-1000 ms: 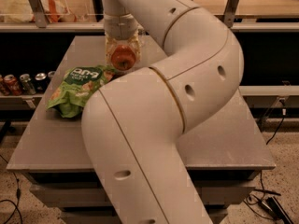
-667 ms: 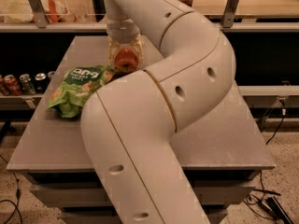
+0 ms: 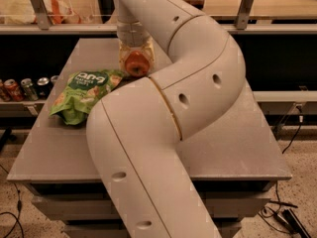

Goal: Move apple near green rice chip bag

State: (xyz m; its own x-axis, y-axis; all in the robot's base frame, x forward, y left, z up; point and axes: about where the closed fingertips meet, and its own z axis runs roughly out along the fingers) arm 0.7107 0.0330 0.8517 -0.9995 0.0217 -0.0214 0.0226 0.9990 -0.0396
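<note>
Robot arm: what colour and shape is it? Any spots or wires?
The arm is creamy white, fat and rounded like tubes, with thin seams at the joints and small dark round holes. No cables show on it. Its gripper, at the table's far side by the green rice chip bag, is pale and closed around the apple.

- Warm, dim light from above; the pale arm (image 3: 198, 78) catches most
- The gripper (image 3: 135, 69), over the table's far side, clasps the apple (image 3: 136, 63), dully lit
- Black gloom under the far shelf (image 3: 277, 28)

1 grey table (image 3: 247, 148) | soda cans (image 3: 27, 87) (left shelf) | floor cables (image 3: 290, 218)
</note>
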